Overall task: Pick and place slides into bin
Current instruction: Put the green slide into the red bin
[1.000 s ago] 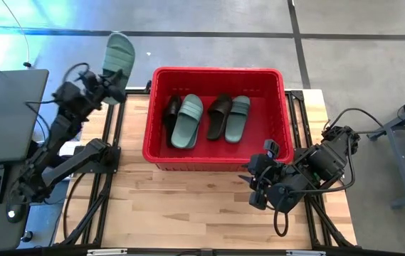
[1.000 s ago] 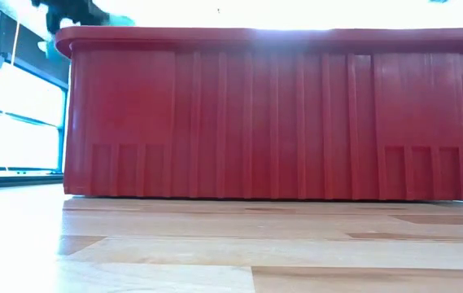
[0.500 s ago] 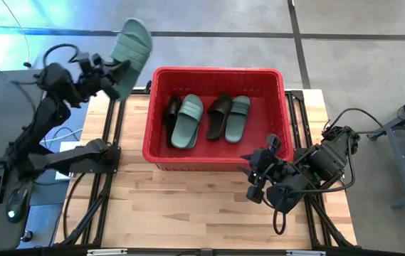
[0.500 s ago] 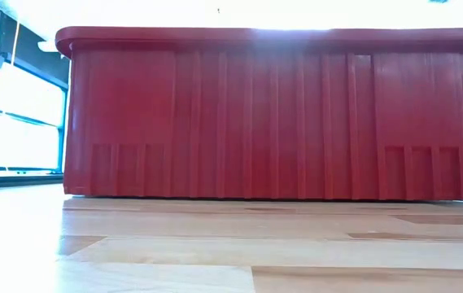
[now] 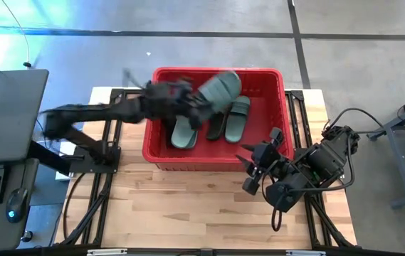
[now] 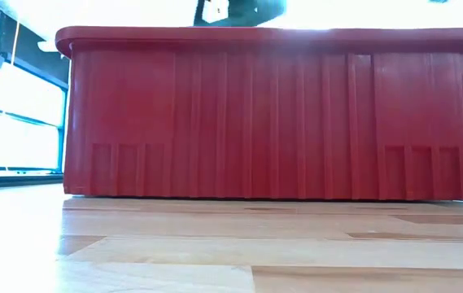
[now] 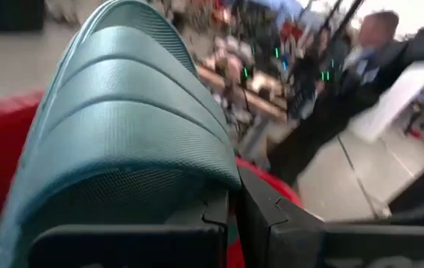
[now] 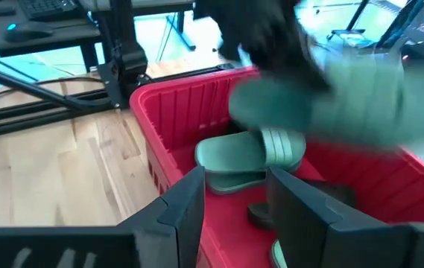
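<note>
The red bin (image 5: 156,146) stands at the table's far middle; it fills the low view (image 6: 272,114). Inside lie two sage green slides (image 5: 183,134) (image 5: 238,117) and a black slide (image 5: 218,125); another dark one by the left wall is mostly hidden by my arm. My left gripper (image 5: 196,108) reaches over the bin from the left, shut on a third green slide (image 5: 221,89), which also shows above the rim in the low view (image 6: 268,7). My right gripper (image 5: 254,173) is open and empty at the bin's near right corner. My left gripper holds the green slide by one end (image 7: 197,205), the dark fingers (image 7: 264,216) closed at that end. The slide sticks out past the fingers toward the table's right, strap side showing in the wrist view. It is lifted clear above the bin's inside.
A laptop and keyboard sit on a grey desk (image 5: 3,114) left of the table. Bare wood (image 5: 188,206) lies near the bin's front. People stand in the room beyond, in the left wrist view (image 7: 361,67).
My left gripper has swung from beyond the table's far left corner toward the right, and now reaches over the bin. The green slide has gone with it, still lifted, from outside the bin to above the slides inside.
</note>
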`<state>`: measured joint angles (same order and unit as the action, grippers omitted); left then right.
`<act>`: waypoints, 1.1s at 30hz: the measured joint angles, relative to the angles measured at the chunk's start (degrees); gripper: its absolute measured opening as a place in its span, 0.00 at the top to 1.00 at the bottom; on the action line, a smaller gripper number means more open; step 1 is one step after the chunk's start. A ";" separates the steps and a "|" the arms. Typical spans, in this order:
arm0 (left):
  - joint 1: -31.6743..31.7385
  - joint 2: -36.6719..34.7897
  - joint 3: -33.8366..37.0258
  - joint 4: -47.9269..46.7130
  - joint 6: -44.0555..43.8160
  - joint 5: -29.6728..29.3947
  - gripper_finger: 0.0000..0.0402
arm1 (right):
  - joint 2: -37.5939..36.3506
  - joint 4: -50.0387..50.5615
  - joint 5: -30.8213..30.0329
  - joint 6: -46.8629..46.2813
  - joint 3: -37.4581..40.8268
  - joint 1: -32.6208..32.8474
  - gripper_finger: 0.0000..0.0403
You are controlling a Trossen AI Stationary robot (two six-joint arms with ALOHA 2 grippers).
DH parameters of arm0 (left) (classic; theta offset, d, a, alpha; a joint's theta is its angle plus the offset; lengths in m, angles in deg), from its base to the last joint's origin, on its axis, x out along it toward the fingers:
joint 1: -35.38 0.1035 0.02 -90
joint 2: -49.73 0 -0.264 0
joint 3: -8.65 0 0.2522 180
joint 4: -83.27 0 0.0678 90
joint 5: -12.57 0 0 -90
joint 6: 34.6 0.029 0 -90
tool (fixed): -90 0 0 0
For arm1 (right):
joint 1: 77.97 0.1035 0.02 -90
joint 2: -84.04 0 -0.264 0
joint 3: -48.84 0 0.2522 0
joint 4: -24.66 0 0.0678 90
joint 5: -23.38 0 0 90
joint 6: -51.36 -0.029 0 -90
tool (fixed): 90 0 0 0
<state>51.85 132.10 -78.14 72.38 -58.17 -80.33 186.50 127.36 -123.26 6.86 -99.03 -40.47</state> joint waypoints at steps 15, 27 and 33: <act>-3.54 28.90 -15.79 -1.30 -5.13 13.18 1.00 | 0.00 -0.08 6.83 -3.55 0.00 0.17 0.67; -3.66 31.24 -15.92 -19.42 -3.36 10.18 0.96 | 0.00 -0.07 8.85 -3.04 0.00 0.15 0.67; -3.73 31.24 -15.94 -18.95 0.08 10.41 0.81 | 0.00 0.03 8.85 -1.24 0.00 0.16 0.67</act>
<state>48.11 163.33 -94.08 53.43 -58.09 -69.92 186.49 127.39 -114.41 5.62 -99.03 -40.32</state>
